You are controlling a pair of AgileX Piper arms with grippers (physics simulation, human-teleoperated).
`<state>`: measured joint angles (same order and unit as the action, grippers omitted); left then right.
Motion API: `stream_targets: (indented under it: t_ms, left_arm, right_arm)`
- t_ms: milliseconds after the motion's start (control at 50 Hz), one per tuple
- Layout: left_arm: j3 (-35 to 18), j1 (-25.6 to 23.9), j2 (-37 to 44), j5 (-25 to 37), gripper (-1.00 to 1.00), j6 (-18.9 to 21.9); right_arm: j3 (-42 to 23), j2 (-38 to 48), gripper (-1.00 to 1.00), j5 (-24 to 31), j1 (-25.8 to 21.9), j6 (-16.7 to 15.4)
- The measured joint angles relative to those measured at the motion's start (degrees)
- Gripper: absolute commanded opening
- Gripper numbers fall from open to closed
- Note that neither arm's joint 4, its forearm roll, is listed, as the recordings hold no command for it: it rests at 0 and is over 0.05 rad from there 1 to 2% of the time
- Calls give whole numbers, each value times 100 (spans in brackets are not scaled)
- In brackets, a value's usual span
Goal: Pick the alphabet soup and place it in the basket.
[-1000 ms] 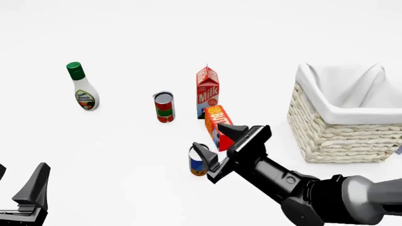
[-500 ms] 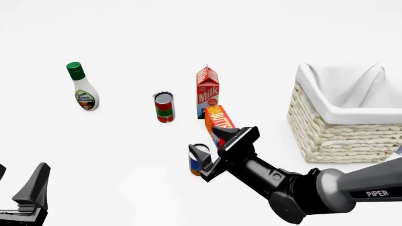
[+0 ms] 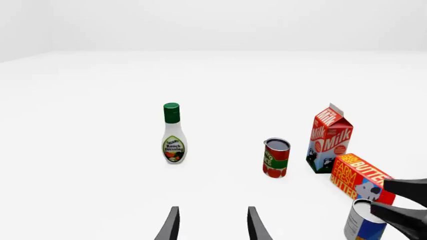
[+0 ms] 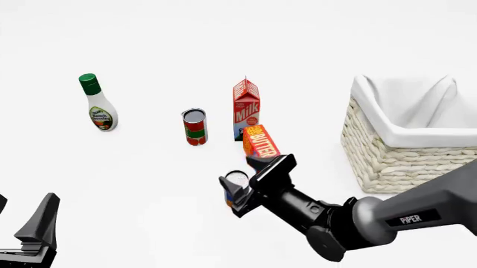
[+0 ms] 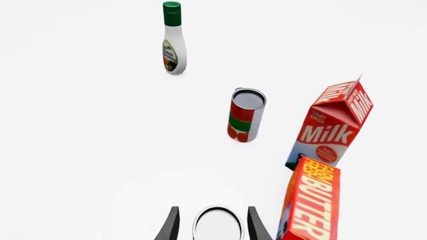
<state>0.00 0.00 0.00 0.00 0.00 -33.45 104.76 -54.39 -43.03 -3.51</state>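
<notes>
the right end effector (image 4: 242, 191) is open, its two dark fingers either side of the small blue-labelled alphabet soup can (image 4: 235, 184), which stands on the white desk (image 4: 149, 178) just beside the orange butter box (image 4: 260, 143). the left end effector (image 3: 212, 227) hangs open and empty, well apart from the woven cream basket (image 4: 406, 151).

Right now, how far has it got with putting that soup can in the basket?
Early days. The right gripper has reached the alphabet soup, and its open jaws sit either side of the can, which stands on the table next to the butter box. Nothing shows a grip or a lift yet. Closing, lifting and carrying it over to the basket all remain. The left gripper is idle, open, well away.
</notes>
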Motion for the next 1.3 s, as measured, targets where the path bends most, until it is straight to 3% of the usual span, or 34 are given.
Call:
stream_targets:
  t_ms: [1300]
  left_arm:
    - [0,0,0,0,100,0]
  right_arm:
    - [-229,746,100,-178,79,87]
